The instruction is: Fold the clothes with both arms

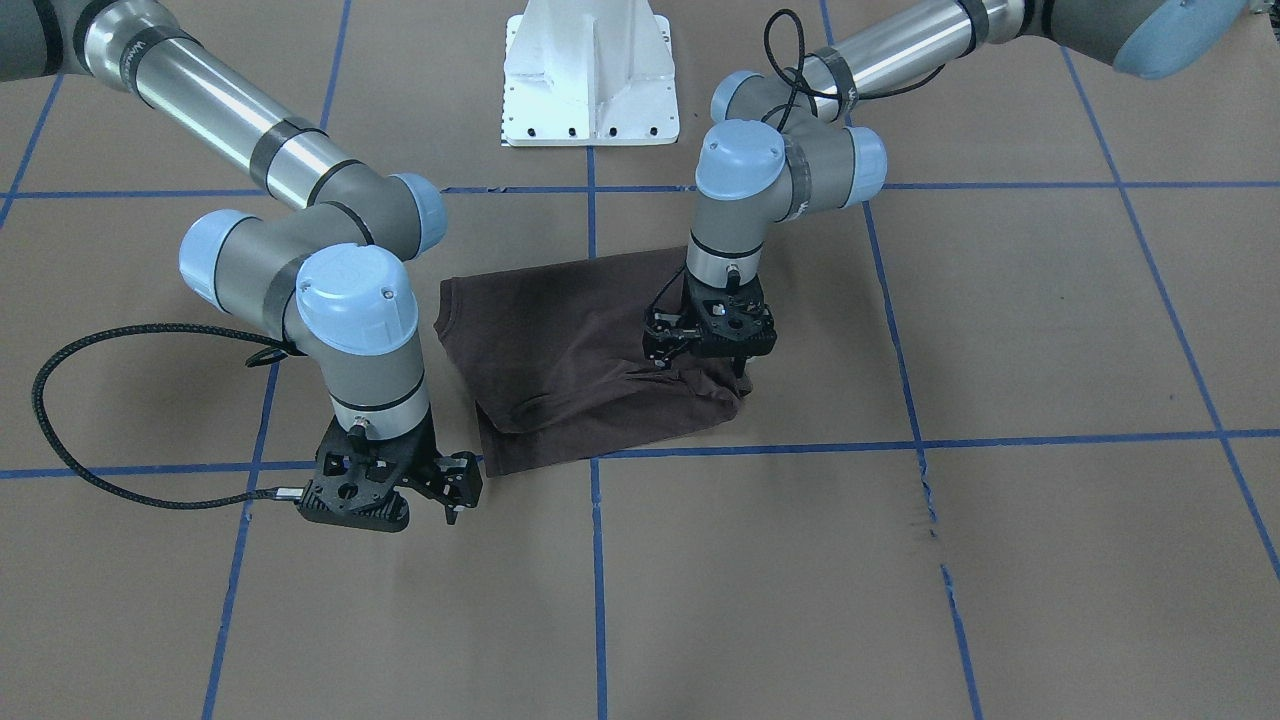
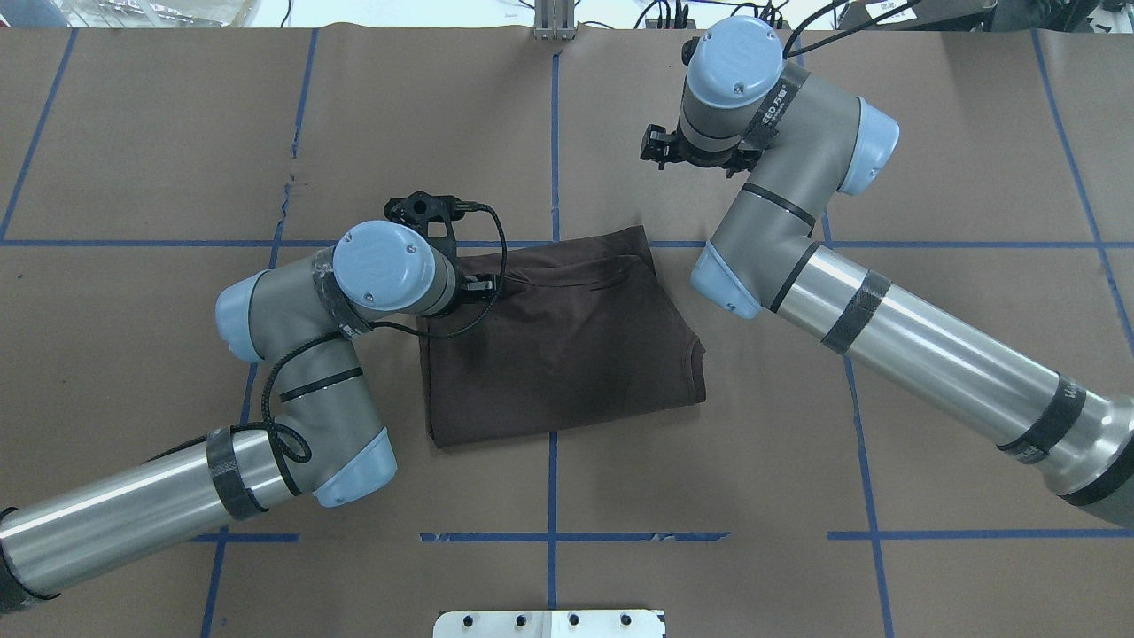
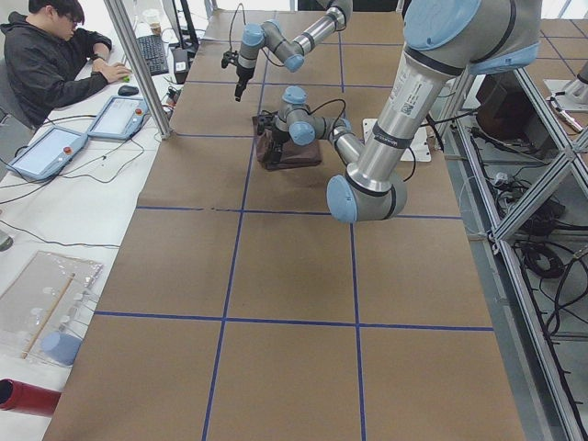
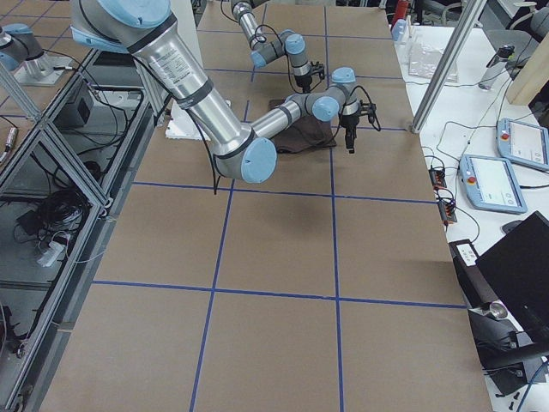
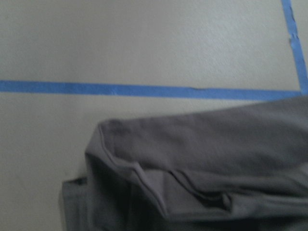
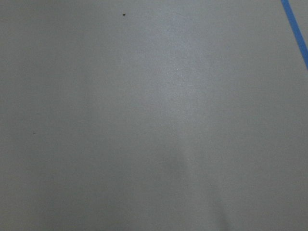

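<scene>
The dark brown T-shirt (image 2: 567,337) lies folded into a rough rectangle at the table's middle, with its collar edge toward the robot's right (image 1: 450,300). My left gripper (image 1: 738,378) hangs just over the shirt's far left corner, where the cloth is bunched. It looks open and holds nothing. The left wrist view shows that corner (image 5: 192,163) lying on the table next to a blue tape line. My right gripper (image 1: 455,512) is raised over bare table beyond the shirt's far right corner. It looks open and empty, and also shows in the overhead view (image 2: 657,149).
Brown paper with blue tape grid lines (image 2: 551,536) covers the table. The white pedestal base (image 1: 590,75) stands at the robot's edge. An operator (image 3: 55,55) sits at a side desk with tablets, beyond the table's far edge.
</scene>
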`<action>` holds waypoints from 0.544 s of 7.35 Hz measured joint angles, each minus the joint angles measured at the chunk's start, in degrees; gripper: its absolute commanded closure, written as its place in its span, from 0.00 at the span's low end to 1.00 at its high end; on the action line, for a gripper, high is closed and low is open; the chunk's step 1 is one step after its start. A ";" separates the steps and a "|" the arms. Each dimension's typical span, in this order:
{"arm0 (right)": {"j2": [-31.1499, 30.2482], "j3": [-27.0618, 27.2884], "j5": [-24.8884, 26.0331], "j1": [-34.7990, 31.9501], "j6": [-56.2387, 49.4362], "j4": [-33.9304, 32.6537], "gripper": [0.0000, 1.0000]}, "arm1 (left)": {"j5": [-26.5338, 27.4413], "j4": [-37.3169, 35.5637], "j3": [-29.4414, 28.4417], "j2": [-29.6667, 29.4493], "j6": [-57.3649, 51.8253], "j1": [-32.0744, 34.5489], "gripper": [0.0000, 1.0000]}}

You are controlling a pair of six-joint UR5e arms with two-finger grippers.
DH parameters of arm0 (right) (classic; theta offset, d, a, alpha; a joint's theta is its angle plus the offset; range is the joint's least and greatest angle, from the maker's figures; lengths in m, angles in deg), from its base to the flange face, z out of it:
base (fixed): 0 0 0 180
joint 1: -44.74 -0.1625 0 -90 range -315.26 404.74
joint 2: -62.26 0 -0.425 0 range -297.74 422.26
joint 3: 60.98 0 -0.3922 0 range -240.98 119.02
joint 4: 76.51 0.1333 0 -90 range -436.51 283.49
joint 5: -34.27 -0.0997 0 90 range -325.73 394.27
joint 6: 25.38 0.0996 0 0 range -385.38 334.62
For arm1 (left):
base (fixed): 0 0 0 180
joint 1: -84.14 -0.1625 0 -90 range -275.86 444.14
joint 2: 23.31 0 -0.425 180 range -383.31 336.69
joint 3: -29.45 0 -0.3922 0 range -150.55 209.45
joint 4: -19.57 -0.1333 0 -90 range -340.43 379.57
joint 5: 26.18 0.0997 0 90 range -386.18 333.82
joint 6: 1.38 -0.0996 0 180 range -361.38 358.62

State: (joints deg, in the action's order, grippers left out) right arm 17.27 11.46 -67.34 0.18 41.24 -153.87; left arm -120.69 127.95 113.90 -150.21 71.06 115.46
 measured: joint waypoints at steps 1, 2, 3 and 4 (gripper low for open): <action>-0.08 0.07 0.00 0.03 0.00 0.01 0.00 | -0.01 0.90 -1.97 -0.09 -0.36 1.92 0.00; -0.14 0.12 0.00 0.10 0.03 0.01 0.00 | 0.00 3.03 -4.99 -0.12 -1.53 4.06 0.00; -0.19 0.12 0.02 0.19 0.02 0.01 0.00 | 0.00 5.13 -7.49 -0.12 -3.70 6.08 0.00; -0.23 0.12 0.06 0.30 -0.01 0.03 0.00 | -0.15 7.22 -8.76 -0.15 -6.02 7.59 0.00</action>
State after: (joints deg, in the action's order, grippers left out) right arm 17.04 11.58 -67.28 0.48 41.23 -153.83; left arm -120.84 135.17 105.14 -150.36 65.04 123.05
